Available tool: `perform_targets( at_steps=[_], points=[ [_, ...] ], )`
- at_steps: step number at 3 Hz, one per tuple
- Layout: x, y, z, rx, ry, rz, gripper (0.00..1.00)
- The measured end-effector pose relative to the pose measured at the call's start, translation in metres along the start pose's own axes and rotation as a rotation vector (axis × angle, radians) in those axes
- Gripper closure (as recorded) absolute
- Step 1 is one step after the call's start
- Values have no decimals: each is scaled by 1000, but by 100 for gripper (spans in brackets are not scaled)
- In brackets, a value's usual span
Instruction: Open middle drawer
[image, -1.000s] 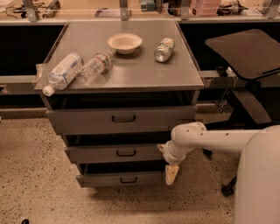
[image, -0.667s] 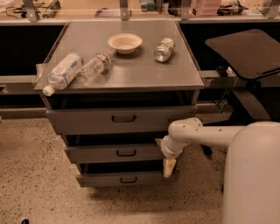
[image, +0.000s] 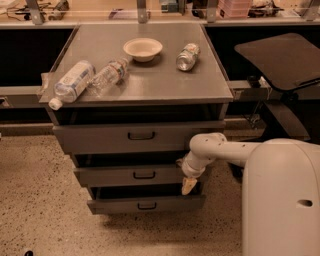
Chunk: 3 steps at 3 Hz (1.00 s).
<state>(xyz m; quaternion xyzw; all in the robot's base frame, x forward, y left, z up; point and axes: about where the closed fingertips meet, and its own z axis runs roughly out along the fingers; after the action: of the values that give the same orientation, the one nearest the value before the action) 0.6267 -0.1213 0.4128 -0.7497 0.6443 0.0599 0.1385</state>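
The grey metal cabinet (image: 220, 95) has three drawers stacked in its front. The middle drawer (image: 110, 176) has a small black loop handle (image: 144, 175) centred on its front panel. It sits between the wide top drawer (image: 90, 139) and the bottom drawer (image: 115, 205). My gripper (image: 189, 185) points downward at the right end of the middle drawer's front, well to the right of the handle. It grips the drawer's front edge there. My white arm (image: 225, 150) reaches in from the right.
On the cabinet top lie two plastic bottles (image: 75, 82) (image: 109, 74), a cream bowl (image: 143, 48) and a can (image: 187, 56). A dark office chair (image: 280, 55) stands to the right. My white body (image: 280, 200) fills the lower right. The speckled floor (image: 40, 200) lies to the left.
My gripper has moved a little left and down, closer to the right end of the middle drawer's front. The drawers have not moved.
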Motion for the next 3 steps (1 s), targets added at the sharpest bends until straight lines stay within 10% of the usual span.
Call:
perform_targets(
  at_steps=[3],
  points=[
    [-20,24,-5,-67,-29,2,17]
  ],
)
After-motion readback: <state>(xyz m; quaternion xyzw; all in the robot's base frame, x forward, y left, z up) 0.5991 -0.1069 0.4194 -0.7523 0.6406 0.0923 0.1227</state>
